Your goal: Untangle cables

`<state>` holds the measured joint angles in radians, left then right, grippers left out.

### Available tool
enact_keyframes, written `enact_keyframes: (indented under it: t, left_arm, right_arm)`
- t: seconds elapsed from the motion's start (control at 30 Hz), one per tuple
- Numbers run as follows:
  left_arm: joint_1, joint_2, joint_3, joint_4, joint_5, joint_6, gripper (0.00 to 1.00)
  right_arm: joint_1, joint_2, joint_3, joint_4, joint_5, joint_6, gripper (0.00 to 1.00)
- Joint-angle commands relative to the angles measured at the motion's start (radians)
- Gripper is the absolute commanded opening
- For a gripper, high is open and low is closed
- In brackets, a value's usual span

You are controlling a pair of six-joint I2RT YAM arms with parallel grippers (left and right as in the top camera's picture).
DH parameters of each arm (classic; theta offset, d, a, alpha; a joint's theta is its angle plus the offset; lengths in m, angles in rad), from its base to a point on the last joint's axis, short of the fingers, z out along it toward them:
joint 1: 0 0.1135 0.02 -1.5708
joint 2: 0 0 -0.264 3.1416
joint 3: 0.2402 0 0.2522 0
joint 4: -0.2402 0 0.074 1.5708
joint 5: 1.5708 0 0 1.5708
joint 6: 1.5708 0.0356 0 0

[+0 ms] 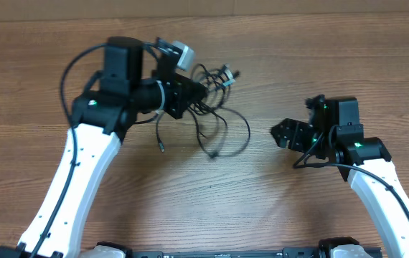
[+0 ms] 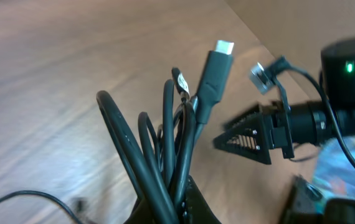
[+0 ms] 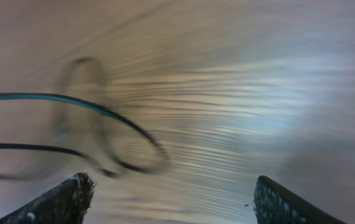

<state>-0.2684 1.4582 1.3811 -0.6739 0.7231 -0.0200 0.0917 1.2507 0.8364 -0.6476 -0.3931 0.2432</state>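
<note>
The cables (image 1: 215,107) are thin black cords in a tangle of loops at the table's upper middle, with silver-tipped plugs near the top. My left gripper (image 1: 199,92) is shut on a bundle of several cable strands (image 2: 171,155); one black plug with a silver tip (image 2: 218,62) sticks up from the bundle. My right gripper (image 1: 282,133) is open and empty, to the right of the loops. In the right wrist view its fingers (image 3: 171,199) are wide apart with blurred cable loops (image 3: 103,124) ahead on the left.
The wooden table (image 1: 276,201) fills the view. The right arm and its gripper (image 2: 258,134) show across from the held bundle in the left wrist view. A loose plug end (image 1: 163,148) lies left of the loops.
</note>
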Motion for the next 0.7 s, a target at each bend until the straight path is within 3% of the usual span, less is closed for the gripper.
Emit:
enact_keyframes:
  t: [0.0,0.17,0.37,0.53,0.67]
  left_arm:
    - [-0.033,0.051,0.023,0.012,0.15,-0.059,0.04]
    - [-0.034,0.106,0.023,0.029,0.294,-0.236,0.04]
    - [-0.034,0.146,0.023,0.091,0.475,-0.34,0.04]
    - [-0.034,0.149,0.023,0.16,0.532,-0.438,0.04]
    - [-0.034,0.15,0.023,0.171,0.531,-0.475,0.04]
  right_arm:
    - [-0.002,0.001,0.014,0.089,-0.4,-0.122,0.82]
    - [-0.002,0.001,0.014,0.212,-0.503,-0.117,0.82]
    - [-0.002,0.001,0.014,0.267,-0.501,-0.114,0.81]
    - [-0.002,0.001,0.014,0.285,-0.499,-0.114,0.81]
    - [-0.001,0.001,0.014,0.296,-0.499,-0.111,0.68]
